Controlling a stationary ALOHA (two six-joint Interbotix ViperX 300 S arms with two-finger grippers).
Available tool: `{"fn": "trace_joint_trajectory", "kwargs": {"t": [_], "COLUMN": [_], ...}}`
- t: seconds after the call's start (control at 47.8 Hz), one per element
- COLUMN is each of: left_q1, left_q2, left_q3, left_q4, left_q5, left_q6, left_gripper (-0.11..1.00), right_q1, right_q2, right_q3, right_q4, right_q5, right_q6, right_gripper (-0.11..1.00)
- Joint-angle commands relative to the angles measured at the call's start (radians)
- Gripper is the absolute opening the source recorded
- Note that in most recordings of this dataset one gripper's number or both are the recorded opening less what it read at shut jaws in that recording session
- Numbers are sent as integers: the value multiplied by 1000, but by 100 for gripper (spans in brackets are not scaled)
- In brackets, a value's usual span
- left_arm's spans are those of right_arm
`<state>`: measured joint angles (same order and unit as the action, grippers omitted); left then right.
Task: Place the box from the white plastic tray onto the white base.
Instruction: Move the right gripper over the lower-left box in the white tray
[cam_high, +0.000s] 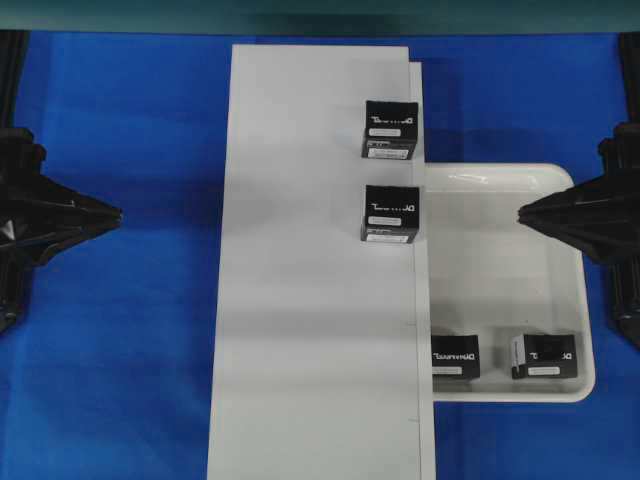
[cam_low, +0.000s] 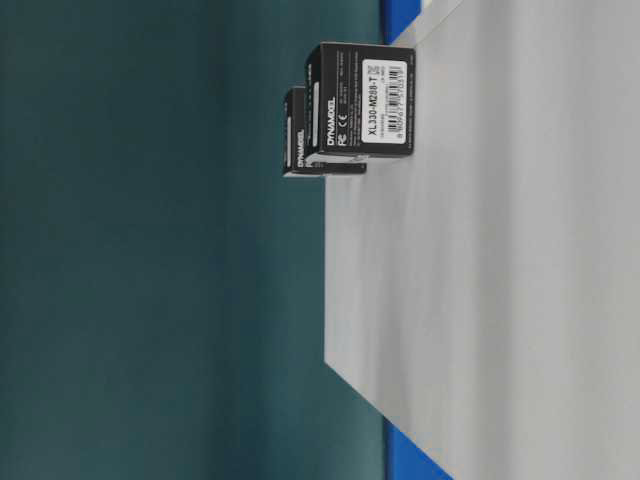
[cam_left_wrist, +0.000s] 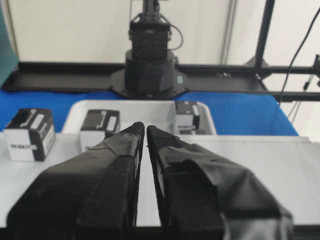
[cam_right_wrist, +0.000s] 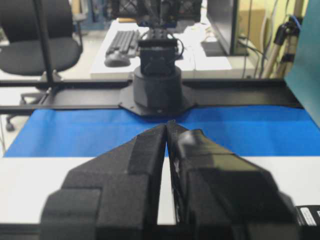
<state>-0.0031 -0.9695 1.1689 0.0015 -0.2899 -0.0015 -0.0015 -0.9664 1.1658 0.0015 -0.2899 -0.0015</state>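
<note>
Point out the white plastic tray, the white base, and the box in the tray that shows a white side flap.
white plastic tray (cam_high: 500, 290): overhead view, bare floor of the tray.
white base (cam_high: 300, 330): overhead view, bare middle of the board.
box with the white side flap (cam_high: 543, 356): overhead view, its black top face.

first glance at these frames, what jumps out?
The long white base running down the blue table, with two black boxes along its right edge. Beside it, the white plastic tray holds two more boxes at its near end. Both grippers sit shut at the sides, holding nothing.
</note>
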Motion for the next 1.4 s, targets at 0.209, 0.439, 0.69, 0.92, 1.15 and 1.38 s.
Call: {"fn": "trace_joint_trajectory", "kwargs": {"t": [0.209, 0.439, 0.69, 0.92, 1.15, 1.38], "left_q1": [-21, -54, -60, -57, -55, -44], "left_q2": [9, 11, 11, 15, 15, 21], "left_q3": [-63, -120, -141, -143, -143, -143], "left_q4": [14, 14, 14, 14, 14, 14], "left_q5": [89, 216, 298, 334, 334, 334], "left_q6": [-23, -23, -23, -23, -23, -25], "left_gripper": [-7, -7, -7, -7, -7, -7], "right_q1": [-20, -20, 15, 87, 112, 141], "right_q2": [-9, 8, 91, 264, 474, 615], "right_q3": [-63, -187, -324, -460, -600, -689], "right_q4": [64, 64, 67, 75, 112, 124], "right_q5": [238, 555, 836, 1051, 1233, 1385], "right_q6": [49, 84, 98, 98, 100, 100], "right_gripper": [1, 1, 1, 1, 1, 1]}}
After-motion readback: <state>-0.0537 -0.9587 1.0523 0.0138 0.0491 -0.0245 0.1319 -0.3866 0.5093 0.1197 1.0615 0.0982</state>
